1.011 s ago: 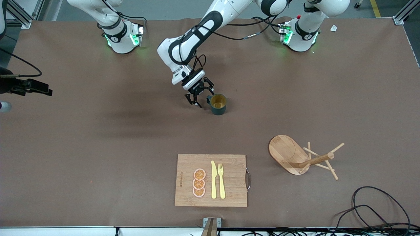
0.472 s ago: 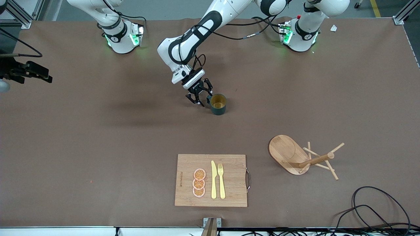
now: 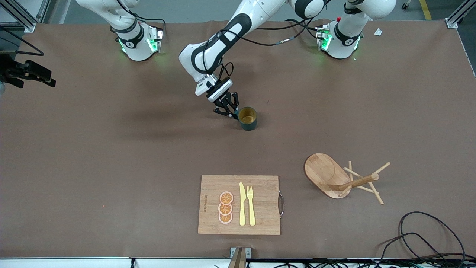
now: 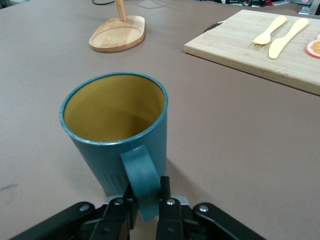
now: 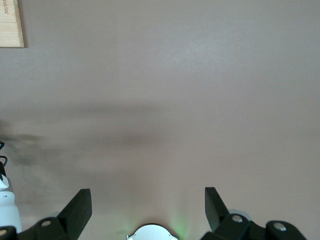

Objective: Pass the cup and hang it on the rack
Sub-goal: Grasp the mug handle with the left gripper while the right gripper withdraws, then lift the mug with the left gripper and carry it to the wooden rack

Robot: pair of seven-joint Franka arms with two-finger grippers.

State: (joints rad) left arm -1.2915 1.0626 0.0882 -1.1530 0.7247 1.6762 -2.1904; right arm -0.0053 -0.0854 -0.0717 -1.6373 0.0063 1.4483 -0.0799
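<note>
Surface: brown-covered table (image 3: 111, 156), arm bases along one edge. Landmark for all places: cutting board (image 3: 260, 186).

Item 1, cup (image 3: 247, 118): teal, tan inside, upright on table, farther from front cam than the board, roughly in line w/ it, well apart. Handle faces the left gripper.

Item 2, left gripper (image 3: 231, 111): at the cup's handle. Change: a second ago jaws stood wide beside the handle; now pinched tight onto it, handle strap between the fingertips (image 4: 165, 200) in left wrist view. Cup not lifted yet. Meaning: grasp looks made; lift and hand-over come next.

Item 3, rack (image 3: 336, 178): beside the board toward the left arm's end, oval base, post, pegs. Untouched.

Item 4, right gripper (image 5: 147, 207): waits high over bare table, jaws fully apart, nothing in them.

Item 5, on board: knife (image 3: 242, 204), fork (image 3: 251, 204), three orange slices (image 3: 225, 207).

Hard to see: right gripper cut off at front view's edge; rack's post top cropped in left wrist view; cup's base contact hidden by fingers.
</note>
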